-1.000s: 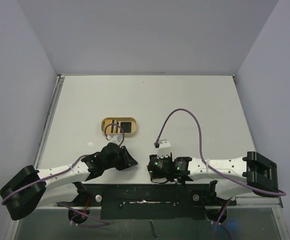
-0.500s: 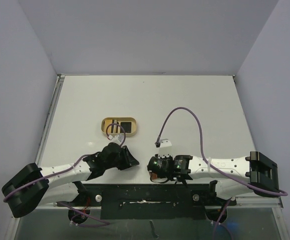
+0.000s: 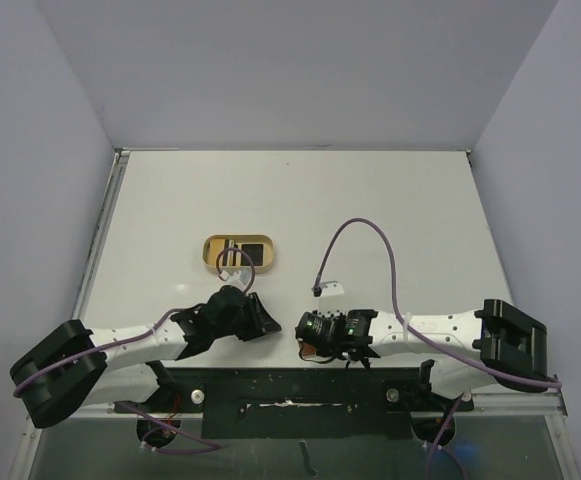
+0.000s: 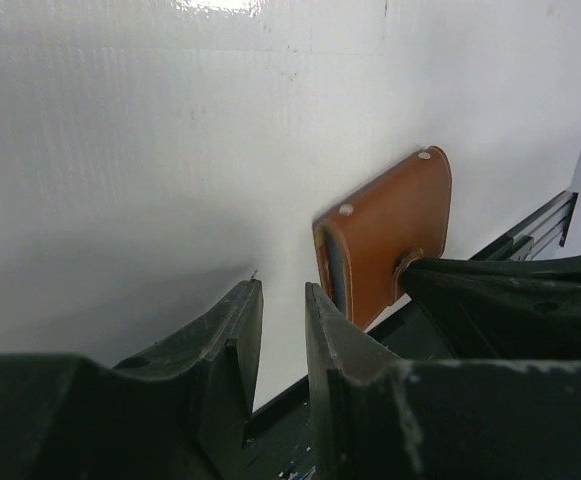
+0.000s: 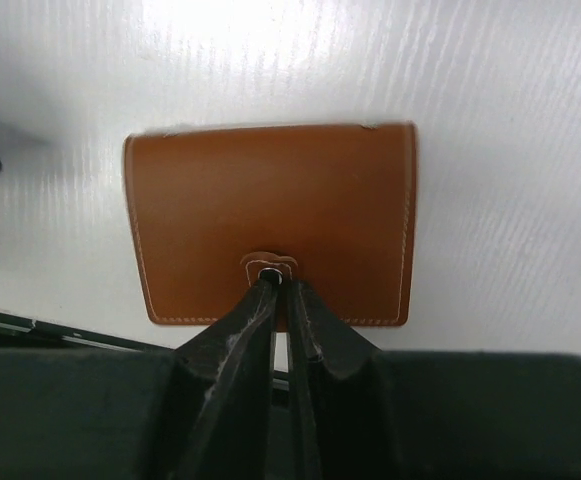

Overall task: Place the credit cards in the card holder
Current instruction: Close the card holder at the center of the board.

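Observation:
The card holder (image 5: 270,200) is a closed brown leather wallet lying flat near the table's front edge. In the top view only a sliver of it (image 3: 313,351) shows under my right gripper (image 3: 308,338). My right gripper (image 5: 278,280) is pinched on the wallet's small snap tab (image 5: 269,264). My left gripper (image 4: 280,290) hangs just left of the wallet (image 4: 390,235), fingers a narrow gap apart and empty. A grey-blue edge (image 4: 335,275) shows inside the wallet's side. A dark credit card (image 3: 255,254) lies in the tan tray (image 3: 208,244).
The tan round-ended tray sits mid-table behind the left gripper (image 3: 258,320), partly crossed by a purple cable (image 3: 232,258). A small white camera mount is fixed to the right arm behind the gripper. The black mounting rail (image 3: 290,385) runs along the front edge right beside the wallet.
My right arm has shifted a little left and the wrist has turned and settled lower over the wallet. The left arm has barely moved.

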{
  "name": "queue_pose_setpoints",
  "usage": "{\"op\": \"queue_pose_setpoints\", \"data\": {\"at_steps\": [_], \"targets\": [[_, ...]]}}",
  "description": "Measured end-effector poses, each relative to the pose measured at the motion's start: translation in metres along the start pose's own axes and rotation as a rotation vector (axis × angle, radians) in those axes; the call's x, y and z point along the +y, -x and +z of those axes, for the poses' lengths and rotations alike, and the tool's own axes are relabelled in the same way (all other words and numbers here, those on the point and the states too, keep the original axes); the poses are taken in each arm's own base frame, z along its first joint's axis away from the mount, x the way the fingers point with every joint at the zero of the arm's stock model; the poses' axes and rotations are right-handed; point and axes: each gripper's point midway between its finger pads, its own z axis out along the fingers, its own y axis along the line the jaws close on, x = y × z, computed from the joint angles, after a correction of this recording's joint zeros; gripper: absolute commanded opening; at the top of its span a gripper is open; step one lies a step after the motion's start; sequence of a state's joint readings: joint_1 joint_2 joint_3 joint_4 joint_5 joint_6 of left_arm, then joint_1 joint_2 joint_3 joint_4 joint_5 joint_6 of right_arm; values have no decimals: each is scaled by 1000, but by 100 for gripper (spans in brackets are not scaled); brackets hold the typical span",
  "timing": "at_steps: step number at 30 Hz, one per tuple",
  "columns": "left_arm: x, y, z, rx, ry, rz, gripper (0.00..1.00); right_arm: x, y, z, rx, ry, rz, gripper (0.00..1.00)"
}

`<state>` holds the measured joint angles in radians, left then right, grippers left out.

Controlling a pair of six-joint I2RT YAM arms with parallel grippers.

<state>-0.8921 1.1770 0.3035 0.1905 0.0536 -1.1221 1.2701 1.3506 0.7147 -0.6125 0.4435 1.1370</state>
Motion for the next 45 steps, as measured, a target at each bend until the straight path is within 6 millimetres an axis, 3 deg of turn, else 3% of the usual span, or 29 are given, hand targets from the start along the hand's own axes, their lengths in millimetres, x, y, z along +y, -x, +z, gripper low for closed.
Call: {"op": "queue_pose_setpoints", "data": {"at_steps": [10, 20, 27, 36, 45], "targets": [[-1, -12, 6, 32, -7, 18, 22, 19, 5, 10, -11, 30, 10, 10], [-2, -16, 20, 45, -4, 17, 22, 21, 23, 20, 38, 63, 52, 11], [-9, -4, 33, 12, 5, 38, 22, 8, 37, 31, 87, 68, 39, 11], [-13, 12, 36, -24, 29, 92, 23, 4, 62, 43, 75, 128, 35, 13], [-43, 57, 14, -149, -9, 190, 26, -9, 76, 47, 49, 108, 8, 21]]}}
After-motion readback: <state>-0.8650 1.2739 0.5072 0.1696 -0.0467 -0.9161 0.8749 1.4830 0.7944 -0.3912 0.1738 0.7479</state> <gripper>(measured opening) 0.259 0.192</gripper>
